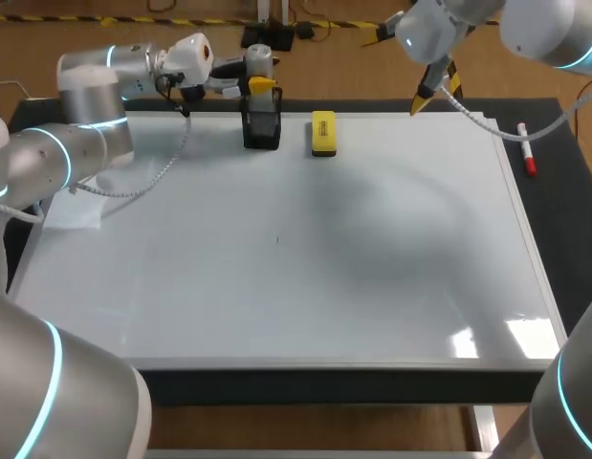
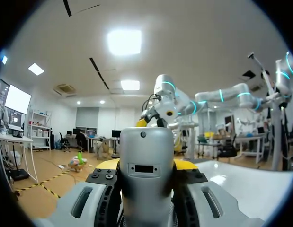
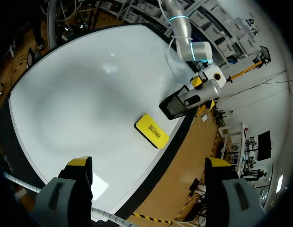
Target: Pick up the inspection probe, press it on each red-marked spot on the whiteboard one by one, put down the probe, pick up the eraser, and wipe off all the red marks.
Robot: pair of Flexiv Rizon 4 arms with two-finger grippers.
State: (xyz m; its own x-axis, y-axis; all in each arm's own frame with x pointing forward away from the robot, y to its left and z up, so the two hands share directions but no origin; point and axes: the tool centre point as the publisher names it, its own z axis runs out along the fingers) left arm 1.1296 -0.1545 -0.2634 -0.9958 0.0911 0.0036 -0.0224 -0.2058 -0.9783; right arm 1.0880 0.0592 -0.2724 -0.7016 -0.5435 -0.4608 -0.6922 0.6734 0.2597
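Head view: grey cylindrical inspection probe [image 1: 260,59] at the far edge of the large white whiteboard [image 1: 305,277], upright right over a black box-shaped holder [image 1: 262,129]. Can't tell whether the lower end sits inside. Clamped from both sides by left jaws, yellow fingertips [image 1: 262,84] against the body.

Left wrist view agrees: probe [image 2: 145,175] fills the gap, black pads hard against it, yellow tip [image 2: 107,164] on each side.

Right wrist view: probe [image 3: 194,98] over holder [image 3: 171,107], with left arm [image 3: 184,28] running along the far side of the whiteboard [image 3: 80,94].

Yellow rectangular eraser [image 1: 322,132] flat on the board, just beside the holder on the right-arm side, not touching it. Also visible ahead of the right jaws [image 3: 151,130].

Right jaws released, spread wide, nothing between them. Hanging above the board's far edge, right of the eraser. Yellow fingertips [image 3: 80,162] well apart. Right arm [image 1: 544,29] in from the far right corner.

White marker pen with red cap [image 1: 528,153] on the black-covered worktop [image 1: 568,239], just off the board's right edge.

White paper scrap [image 1: 76,212] at the board's left edge, beside left arm [image 1: 85,115].

Small dark speck [image 1: 276,239] mid-board.
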